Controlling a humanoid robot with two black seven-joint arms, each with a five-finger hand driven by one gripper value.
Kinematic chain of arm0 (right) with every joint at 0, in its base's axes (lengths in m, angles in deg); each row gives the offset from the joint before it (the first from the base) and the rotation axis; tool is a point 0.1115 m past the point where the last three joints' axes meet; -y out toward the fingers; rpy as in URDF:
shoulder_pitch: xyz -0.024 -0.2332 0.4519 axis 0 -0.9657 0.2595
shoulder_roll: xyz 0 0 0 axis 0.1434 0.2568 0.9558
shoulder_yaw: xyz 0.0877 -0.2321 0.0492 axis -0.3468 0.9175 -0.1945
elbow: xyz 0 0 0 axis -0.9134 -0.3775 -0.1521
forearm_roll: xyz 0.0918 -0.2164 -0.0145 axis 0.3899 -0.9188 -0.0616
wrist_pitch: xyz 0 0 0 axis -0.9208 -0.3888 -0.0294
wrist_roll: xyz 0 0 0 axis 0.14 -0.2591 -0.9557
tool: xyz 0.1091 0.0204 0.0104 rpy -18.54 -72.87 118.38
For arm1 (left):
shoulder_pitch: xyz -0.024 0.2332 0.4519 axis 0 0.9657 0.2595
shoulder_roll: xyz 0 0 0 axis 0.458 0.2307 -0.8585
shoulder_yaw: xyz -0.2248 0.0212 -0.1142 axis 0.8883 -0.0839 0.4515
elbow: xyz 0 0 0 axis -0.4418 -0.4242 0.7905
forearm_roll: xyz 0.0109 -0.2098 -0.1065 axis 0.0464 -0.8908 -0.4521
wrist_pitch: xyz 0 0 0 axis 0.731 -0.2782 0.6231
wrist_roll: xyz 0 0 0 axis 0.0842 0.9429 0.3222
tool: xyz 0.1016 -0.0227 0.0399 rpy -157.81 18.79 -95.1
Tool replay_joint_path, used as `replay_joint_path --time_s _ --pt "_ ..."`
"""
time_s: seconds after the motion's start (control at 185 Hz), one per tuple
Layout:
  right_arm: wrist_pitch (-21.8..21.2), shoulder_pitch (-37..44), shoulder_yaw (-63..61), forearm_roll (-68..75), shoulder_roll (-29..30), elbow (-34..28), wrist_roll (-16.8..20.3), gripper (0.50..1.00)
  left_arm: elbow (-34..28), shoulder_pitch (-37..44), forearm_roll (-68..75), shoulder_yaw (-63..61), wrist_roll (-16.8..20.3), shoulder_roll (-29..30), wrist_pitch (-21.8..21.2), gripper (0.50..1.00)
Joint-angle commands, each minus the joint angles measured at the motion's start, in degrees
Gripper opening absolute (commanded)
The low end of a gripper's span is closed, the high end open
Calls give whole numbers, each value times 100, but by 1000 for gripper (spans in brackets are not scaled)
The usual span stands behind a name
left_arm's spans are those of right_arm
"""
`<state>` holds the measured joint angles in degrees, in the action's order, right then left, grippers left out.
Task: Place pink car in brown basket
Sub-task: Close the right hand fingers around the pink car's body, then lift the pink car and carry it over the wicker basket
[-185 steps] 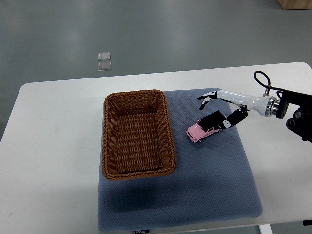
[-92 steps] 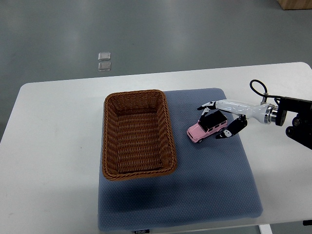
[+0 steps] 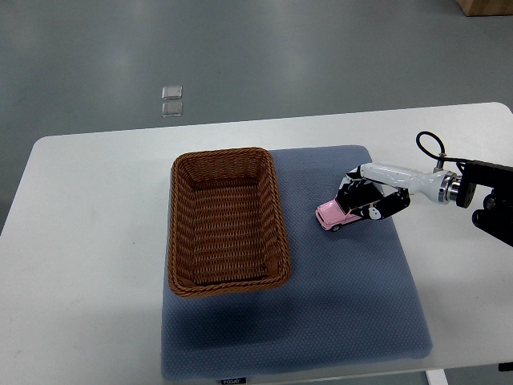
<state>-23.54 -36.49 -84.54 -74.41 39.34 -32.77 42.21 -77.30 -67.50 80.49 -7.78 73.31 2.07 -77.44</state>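
One robot hand [image 3: 365, 196] (right) grasping pink car [image 3: 337, 212]; mat label unreadable.

White table [image 3: 96, 241] with blue mat [image 3: 337, 297] on grey floor [image 3: 240, 48].

White table [image 3: 96, 241] with rounded corners, grey-blue textured mat [image 3: 321, 321] laid on its middle-right part. Grey floor [image 3: 280, 56] behind. Two small clear squares [image 3: 171, 99] on floor, one just above the other. Wooden corner [image 3: 485, 6] at top right edge.
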Motion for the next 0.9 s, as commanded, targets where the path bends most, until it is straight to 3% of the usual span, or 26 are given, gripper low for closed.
replay_joint_path --time_s 0.0,0.368,0.65,0.893 --pt "111 -9 -7 0 27 23 -1 500 0 1 0 1 0 0 1 1000" --pt "155 44 -139 141 -17 -3 -1 500 0 1 0 1 0 0 1 1000" --pt "85 712 -130 554 -105 -82 -1 500 9 1 0 1 0 0 1 1000" --pt "-21 1125 -121 554 18 -530 -1 500 9 1 0 1 0 0 1 1000"
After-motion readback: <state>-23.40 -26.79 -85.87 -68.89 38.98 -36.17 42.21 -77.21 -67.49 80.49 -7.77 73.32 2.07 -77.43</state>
